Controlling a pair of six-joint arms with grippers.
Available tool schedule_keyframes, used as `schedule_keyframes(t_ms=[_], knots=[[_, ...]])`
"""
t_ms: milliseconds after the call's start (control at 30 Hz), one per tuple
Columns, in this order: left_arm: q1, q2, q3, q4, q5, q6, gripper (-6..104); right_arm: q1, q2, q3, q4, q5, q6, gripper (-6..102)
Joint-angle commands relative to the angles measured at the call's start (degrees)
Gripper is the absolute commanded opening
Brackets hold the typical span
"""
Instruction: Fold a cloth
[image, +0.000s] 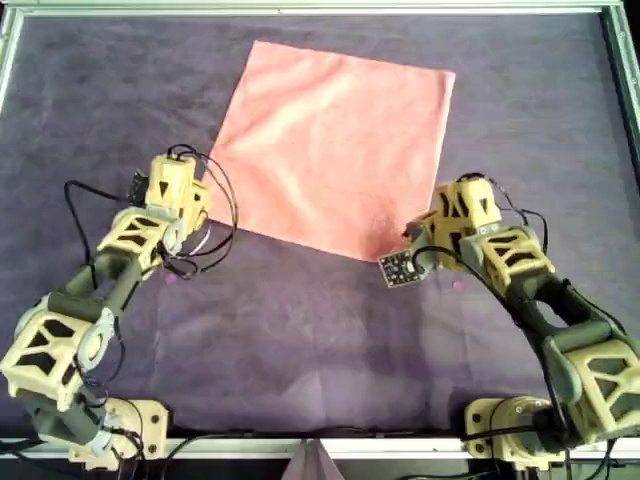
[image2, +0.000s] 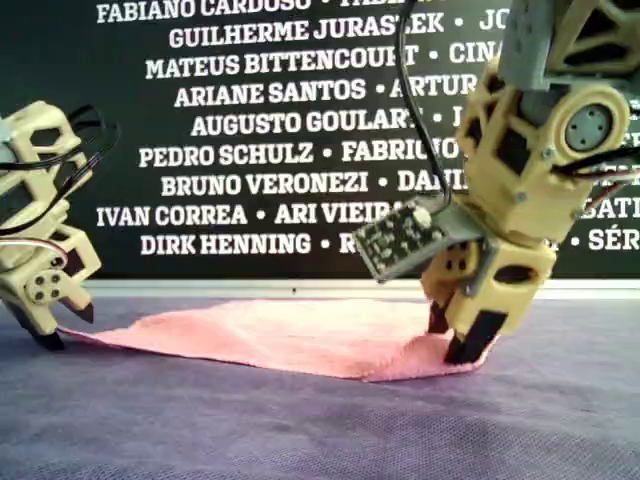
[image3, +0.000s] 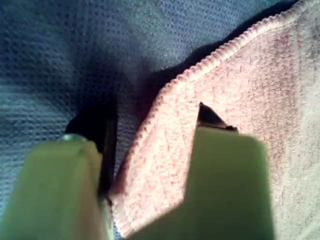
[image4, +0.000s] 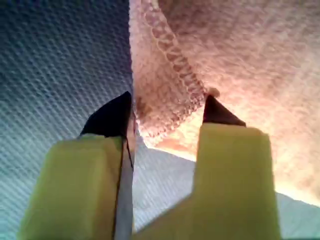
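The salmon-pink cloth lies flat and unfolded on the dark purple mat, turned a little like a diamond. My first gripper is at the cloth's corner on the overhead view's left. In the first wrist view its jaws stand apart astride the cloth's hemmed edge, one finger on the mat, one over the cloth. My second gripper is at the cloth's near corner. Its jaws also stand apart with the corner between them, slightly raised. The exterior view shows both grippers low at the cloth.
A metal frame borders the mat. A small circuit board juts from the second arm's wrist. Loose black cables hang by the first arm. A black banner with white names stands behind the table.
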Motion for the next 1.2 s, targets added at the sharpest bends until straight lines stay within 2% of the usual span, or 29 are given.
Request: schedule_keyframes(t_ms=[0,267,567,667,833,1000,1167], knots=[[-2.0,0.4,-2.6,-0.9,0.5,-0.4,58,0.4,-1.2,-3.5,0.0,-0.5,0.18,57],[-2.0,0.4,-2.6,-0.9,0.5,-0.5,57,4.0,-3.6,-4.1,-0.1,-0.5,0.18,56],[-2.0,0.5,-2.7,-0.9,0.5,-1.1,54,4.0,-3.9,-6.0,-0.1,-0.4,0.18,53],[-2.0,0.8,-2.7,-0.9,0.5,-1.2,45,3.5,-3.9,-6.1,-0.1,-0.4,0.18,46],[-2.4,1.5,-2.8,-1.0,0.6,-1.2,25,3.4,-3.8,-6.2,-0.1,-0.5,0.18,24],[-5.0,1.2,-2.7,-1.0,0.6,-0.6,9,3.3,-3.8,-6.2,-0.2,-0.5,0.18,8],[-8.5,1.7,-2.7,-1.0,0.6,-0.5,-1,3.2,-3.8,-6.2,-0.2,-0.5,0.18,2]])
